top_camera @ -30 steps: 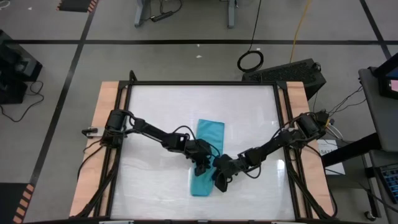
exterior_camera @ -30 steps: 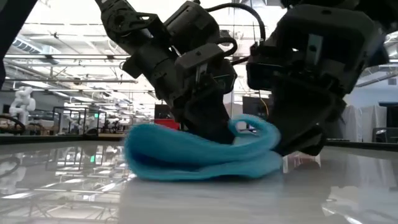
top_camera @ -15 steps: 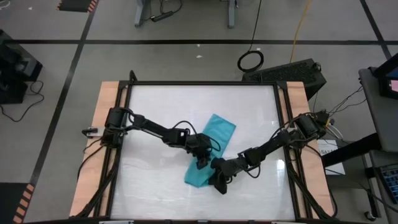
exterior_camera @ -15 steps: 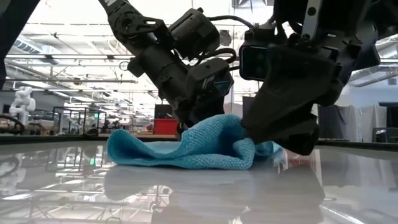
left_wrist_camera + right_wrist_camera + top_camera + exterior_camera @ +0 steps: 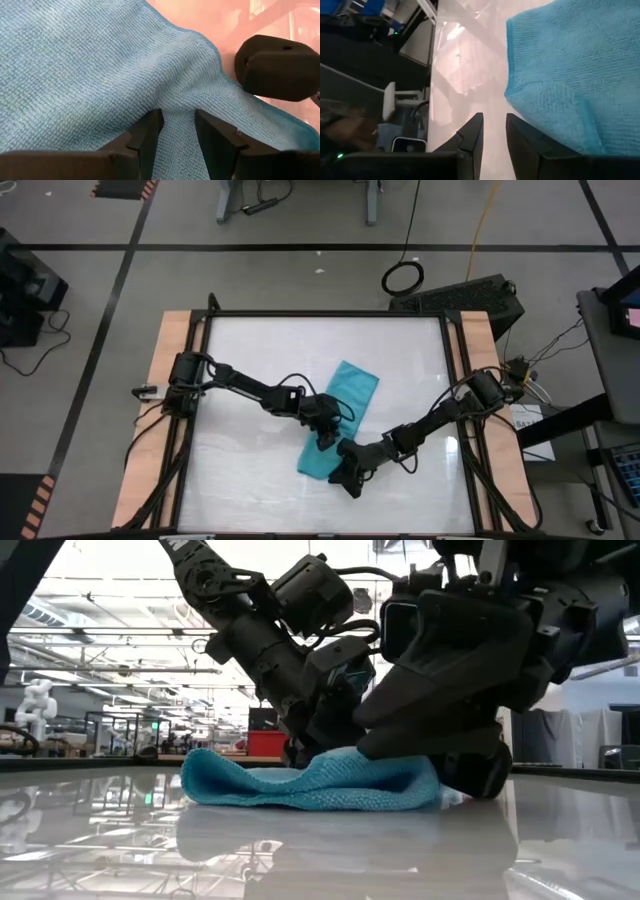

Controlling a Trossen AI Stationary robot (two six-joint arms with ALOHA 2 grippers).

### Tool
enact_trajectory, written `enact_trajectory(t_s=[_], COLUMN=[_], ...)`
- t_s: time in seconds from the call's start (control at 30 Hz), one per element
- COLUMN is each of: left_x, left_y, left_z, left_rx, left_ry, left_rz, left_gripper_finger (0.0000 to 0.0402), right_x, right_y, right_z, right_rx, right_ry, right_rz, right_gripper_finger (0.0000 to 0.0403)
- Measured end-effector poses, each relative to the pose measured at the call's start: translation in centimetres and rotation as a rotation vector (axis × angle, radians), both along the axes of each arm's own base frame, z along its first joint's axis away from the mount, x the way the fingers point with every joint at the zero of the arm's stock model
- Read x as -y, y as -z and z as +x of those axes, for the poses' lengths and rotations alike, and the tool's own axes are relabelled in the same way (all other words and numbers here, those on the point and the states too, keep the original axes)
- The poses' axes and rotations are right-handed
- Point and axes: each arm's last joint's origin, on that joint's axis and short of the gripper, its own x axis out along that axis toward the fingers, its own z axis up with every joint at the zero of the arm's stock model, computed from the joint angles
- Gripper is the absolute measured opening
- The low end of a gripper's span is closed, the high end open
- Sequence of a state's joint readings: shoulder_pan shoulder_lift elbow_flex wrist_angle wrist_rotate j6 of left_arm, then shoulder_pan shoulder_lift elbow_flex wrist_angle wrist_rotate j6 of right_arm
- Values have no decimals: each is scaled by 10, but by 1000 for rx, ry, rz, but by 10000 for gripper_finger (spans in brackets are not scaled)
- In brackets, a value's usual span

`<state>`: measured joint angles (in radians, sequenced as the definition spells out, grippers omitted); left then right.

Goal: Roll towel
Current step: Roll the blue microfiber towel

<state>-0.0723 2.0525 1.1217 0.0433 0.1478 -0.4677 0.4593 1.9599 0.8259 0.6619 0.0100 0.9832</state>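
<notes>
The turquoise towel [image 5: 347, 395] lies slantwise on the white table, its far end toward the right and its near end [image 5: 312, 465] toward the left. In the low view the towel [image 5: 300, 785] lies low with a soft wave. My left gripper [image 5: 325, 440] stands over the towel's middle and is part open. My right gripper [image 5: 345, 473] is low at the towel's near end. Its fingers [image 5: 493, 120] stand a narrow gap apart with only bare table between them. The towel [image 5: 570, 65] lies beside one finger. My left gripper rests its two parted fingers on the towel, near the towel's middle. The fingers come from above, slanting down. The cloth around them lies on the table. My right gripper: the towel's edge [image 5: 540, 125] lies against one finger's outer side; I cannot tell whether they touch.
The white tabletop [image 5: 260, 350] has a dark frame and wooden strips [image 5: 170, 380] along its left and right sides. The two grippers stand close together; part of the right gripper shows in the left wrist view [image 5: 280, 70].
The towel has turned about on the table: its far end has swung right and its near end left. The fold that my right gripper held raised has dropped flat. My right gripper has gone up and toward the near edge, and my left gripper has shifted slightly.
</notes>
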Motion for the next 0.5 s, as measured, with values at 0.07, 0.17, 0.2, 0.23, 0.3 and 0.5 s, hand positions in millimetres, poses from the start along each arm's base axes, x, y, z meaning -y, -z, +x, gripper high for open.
enact_trajectory(t_s=[0.07,0.17,0.2,0.23,0.3,0.5], left_x=[-2,-6,-7,-8,-10,-10], left_y=[0,-1,-1,-1,-1,-1], left_z=[0,1,2,2,2,2], left_rx=[1,5,8,11,17,16], left_ry=[-22,-54,-58,-59,-59,-48], left_rz=[-12,-28,-30,-34,-40,-54], left_gripper_finger=[140,140,140,141,141,141], right_x=[-1,0,0,0,-1,-7], right_y=[0,2,2,2,2,-2], right_z=[1,0,0,0,0,-17], right_rx=[-18,-56,-58,-56,-55,-195], right_ry=[12,40,48,51,48,-1], right_rz=[-14,-49,-50,-53,-52,-111], right_gripper_finger=[75,75,75,75,75,75])
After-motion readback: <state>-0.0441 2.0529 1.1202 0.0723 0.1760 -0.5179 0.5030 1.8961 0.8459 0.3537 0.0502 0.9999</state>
